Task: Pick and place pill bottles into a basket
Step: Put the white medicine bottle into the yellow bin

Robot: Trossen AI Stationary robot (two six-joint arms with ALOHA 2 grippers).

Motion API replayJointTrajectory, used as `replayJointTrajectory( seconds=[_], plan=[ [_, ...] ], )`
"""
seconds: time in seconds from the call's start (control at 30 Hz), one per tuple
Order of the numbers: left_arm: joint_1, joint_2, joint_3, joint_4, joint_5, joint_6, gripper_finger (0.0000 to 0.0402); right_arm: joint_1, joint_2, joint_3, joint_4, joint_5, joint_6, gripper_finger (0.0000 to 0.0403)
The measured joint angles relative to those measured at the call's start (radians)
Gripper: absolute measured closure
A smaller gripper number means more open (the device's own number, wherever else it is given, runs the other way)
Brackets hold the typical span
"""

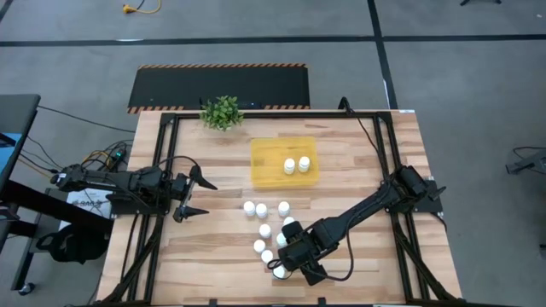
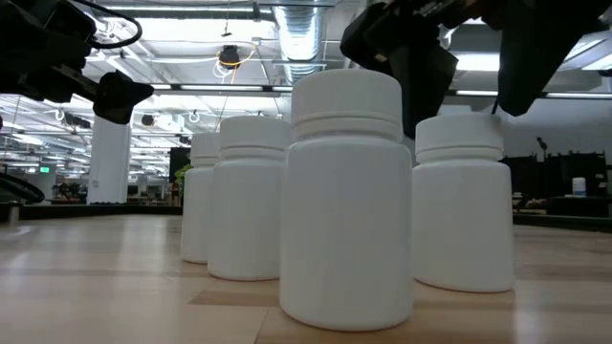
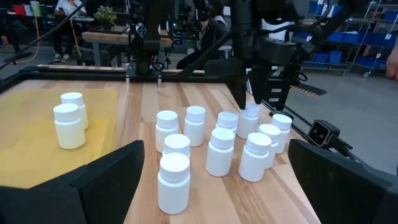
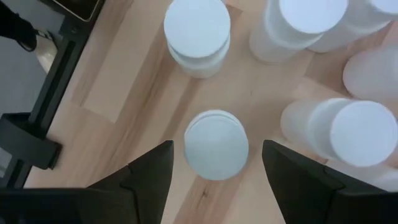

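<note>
Nearest the low camera stood one pill bottle [image 2: 345, 201] in a cluster at the surface's [image 1: 375, 170] 6 o'clock. Two bottles [image 1: 296, 165] sat in the basket [image 1: 264, 162]; about nine remained. Right pincer [image 4: 216, 171] hung released over one; left pincer [image 1: 196, 195] waited released at 9 o'clock.

White bottles, yellow tray, pale wood.
The pill bottles [image 1: 262, 210] are plain white, the basket [image 1: 266, 167] translucent yellow, the table [image 1: 358, 162] light striped wood, the plant [image 1: 222, 112] green.
</note>
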Motion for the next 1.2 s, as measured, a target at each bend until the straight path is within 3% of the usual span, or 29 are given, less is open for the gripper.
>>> replayJointTrajectory(
  seconds=[1.2],
  plan=[
    [0.000, 0.000, 0.000, 0.000, 0.000, 0.004, 0.0015, 0.007, 0.000, 0.000, -0.001, 0.001, -0.042, 0.0163]
  ],
)
